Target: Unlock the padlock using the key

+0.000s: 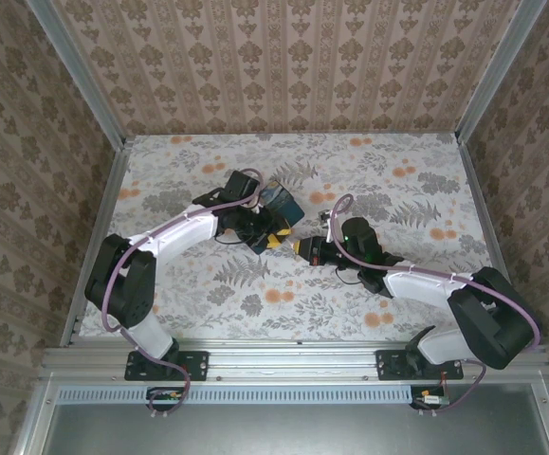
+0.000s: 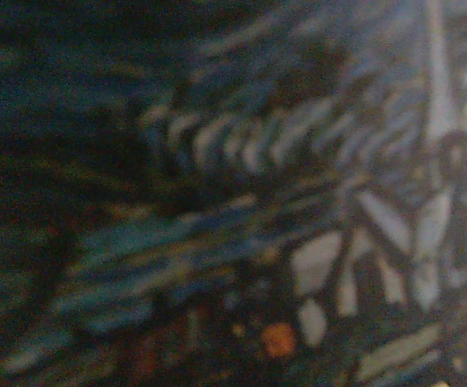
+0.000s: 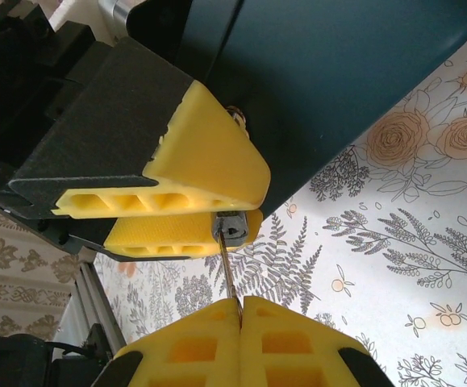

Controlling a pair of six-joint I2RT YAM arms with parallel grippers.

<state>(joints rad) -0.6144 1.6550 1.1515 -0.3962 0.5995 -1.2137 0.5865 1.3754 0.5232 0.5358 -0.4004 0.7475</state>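
The small dark-grey padlock [image 3: 233, 225] sits pinched between the yellow fingers [image 3: 205, 165] of my left gripper [image 1: 273, 238], which is shut on it beside the dark blue painted box [image 3: 338, 81]. My right gripper [image 3: 239, 309] is shut on the thin silvery key [image 3: 227, 270]. The key's shaft points straight up from the pads and its tip meets the padlock's near face at the keyhole. How deep it sits I cannot tell. From above, the right gripper [image 1: 304, 249] faces the left one across a tiny gap. The left wrist view gives a blurred close-up of the box's print [image 2: 314, 161].
The floral tablecloth [image 1: 397, 180] spreads to the right and back. A metal frame rail [image 1: 99, 218] edges the table on the left. Patterned walls close in three sides. Purple cables [image 1: 336, 213] loop over both arms.
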